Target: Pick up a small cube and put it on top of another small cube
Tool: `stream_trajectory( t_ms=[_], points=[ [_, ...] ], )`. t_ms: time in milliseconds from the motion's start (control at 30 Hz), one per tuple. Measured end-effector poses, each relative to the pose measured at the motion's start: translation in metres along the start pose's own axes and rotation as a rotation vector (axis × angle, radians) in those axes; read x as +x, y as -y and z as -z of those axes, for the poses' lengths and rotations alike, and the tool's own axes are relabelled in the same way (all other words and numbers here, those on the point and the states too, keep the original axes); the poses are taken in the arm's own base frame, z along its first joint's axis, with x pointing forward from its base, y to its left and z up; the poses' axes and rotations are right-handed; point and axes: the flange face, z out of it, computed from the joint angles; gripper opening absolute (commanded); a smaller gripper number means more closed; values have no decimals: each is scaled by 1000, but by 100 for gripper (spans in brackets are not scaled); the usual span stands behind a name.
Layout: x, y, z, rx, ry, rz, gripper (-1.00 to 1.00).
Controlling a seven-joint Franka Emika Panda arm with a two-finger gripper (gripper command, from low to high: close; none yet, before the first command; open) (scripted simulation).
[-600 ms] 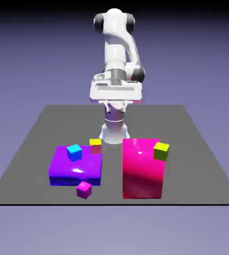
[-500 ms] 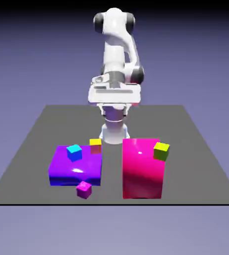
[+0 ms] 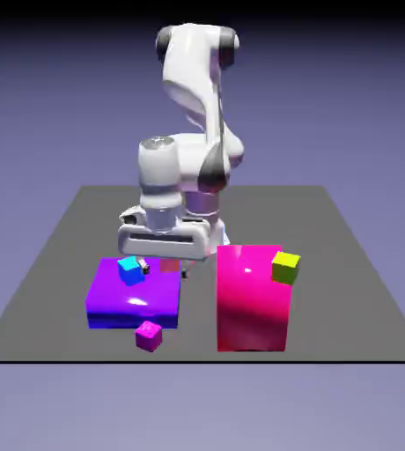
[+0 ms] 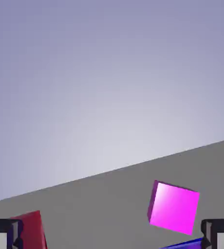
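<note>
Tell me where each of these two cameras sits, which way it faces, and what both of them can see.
Exterior view: fixed, above and across the grey table, facing the white arm; shows the whole arm and its open gripper low behind the flat purple block that carries the small cyan cube.
Hand view: on the hand, looking along the gripper across the table to the backdrop; only the two grey finger tips show.
Shared: the small glossy magenta cube and the table.
</note>
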Motion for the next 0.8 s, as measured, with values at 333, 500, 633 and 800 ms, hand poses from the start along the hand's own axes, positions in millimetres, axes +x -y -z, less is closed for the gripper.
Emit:
stream_trajectory(
  t_ms=[333, 500, 633, 800],
  points=[
    [62, -16, -112, -291, 248, -187, 0],
    [51, -32, -185, -309, 262, -198, -100],
    [63, -19, -126, -306, 264, -198, -100],
    [72, -62, -63, -299, 257, -293, -100]
  ],
)
